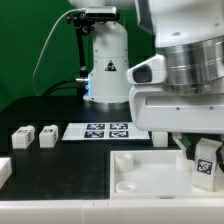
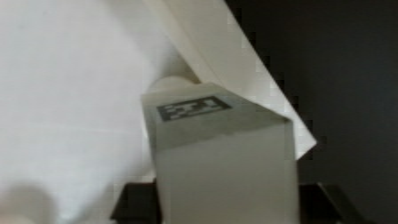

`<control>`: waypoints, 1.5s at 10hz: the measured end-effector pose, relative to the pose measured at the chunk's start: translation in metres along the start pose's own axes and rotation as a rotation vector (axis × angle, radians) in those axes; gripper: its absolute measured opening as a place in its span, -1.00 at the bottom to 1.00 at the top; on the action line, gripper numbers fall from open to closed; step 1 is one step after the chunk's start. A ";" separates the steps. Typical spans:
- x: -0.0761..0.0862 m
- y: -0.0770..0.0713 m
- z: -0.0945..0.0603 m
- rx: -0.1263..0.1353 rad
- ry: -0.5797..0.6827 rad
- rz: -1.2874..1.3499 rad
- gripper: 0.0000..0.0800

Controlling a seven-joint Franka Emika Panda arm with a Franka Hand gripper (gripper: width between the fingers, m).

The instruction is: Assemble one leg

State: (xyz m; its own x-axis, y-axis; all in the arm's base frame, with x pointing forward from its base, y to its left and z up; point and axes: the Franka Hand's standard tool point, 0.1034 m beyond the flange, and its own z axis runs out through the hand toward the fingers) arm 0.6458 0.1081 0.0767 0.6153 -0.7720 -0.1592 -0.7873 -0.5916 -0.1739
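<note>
My gripper point(image 1: 204, 150) is at the exterior view's right, shut on a leg point(image 1: 206, 163), a small white block with a black-and-white tag. It holds the leg over the right corner of the large white tray-like piece point(image 1: 140, 172). In the wrist view the leg point(image 2: 222, 150) stands between my dark fingers point(image 2: 143, 203) and fills the middle of the picture, its tag facing the camera. My gripper point(image 2: 228, 208) grips its sides. The white tray piece point(image 2: 71, 100) lies behind it. Two more legs point(image 1: 22, 137) point(image 1: 46, 136) lie on the black table at the exterior view's left.
The marker board point(image 1: 100, 130) lies flat between the loose legs and the tray. The robot's white base point(image 1: 105, 65) stands at the back middle. Another white part point(image 1: 4, 170) shows at the left edge. A green wall stands behind.
</note>
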 end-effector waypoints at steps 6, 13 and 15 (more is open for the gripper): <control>0.002 0.002 0.001 0.029 -0.034 0.340 -0.13; -0.005 -0.001 0.003 -0.054 0.031 -0.908 0.62; -0.002 -0.004 0.000 -0.085 0.052 -1.200 0.62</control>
State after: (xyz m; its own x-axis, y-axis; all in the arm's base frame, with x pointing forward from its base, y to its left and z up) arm 0.6473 0.1121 0.0776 0.9567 0.2733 0.1001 0.2842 -0.9512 -0.1198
